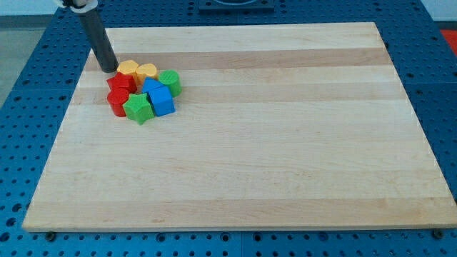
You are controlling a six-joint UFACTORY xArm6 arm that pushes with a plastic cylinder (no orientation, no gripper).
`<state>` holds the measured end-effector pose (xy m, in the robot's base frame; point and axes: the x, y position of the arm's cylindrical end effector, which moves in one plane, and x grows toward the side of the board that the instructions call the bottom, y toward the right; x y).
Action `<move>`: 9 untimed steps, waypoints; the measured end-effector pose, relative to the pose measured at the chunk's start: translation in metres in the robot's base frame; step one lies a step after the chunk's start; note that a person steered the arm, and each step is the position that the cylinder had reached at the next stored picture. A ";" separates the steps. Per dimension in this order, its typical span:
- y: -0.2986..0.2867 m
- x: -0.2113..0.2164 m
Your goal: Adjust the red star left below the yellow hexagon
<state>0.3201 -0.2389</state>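
The blocks sit in a tight cluster at the board's upper left. The yellow hexagon [128,69] is at the cluster's top left, with a second yellow block [147,71] touching its right side. The red star [120,83] lies just below the hexagon, touching it. A second red block [118,100] sits below the star. My tip [108,69] stands just left of the yellow hexagon and above-left of the red star, close to both.
A green round block [170,82] is at the cluster's right. A blue block [152,86] and a blue cube [162,101] sit in the middle. A green star [138,108] is at the bottom. The wooden board [285,143] lies on a blue perforated table.
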 end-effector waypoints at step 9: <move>-0.013 0.009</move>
<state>0.3291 -0.2522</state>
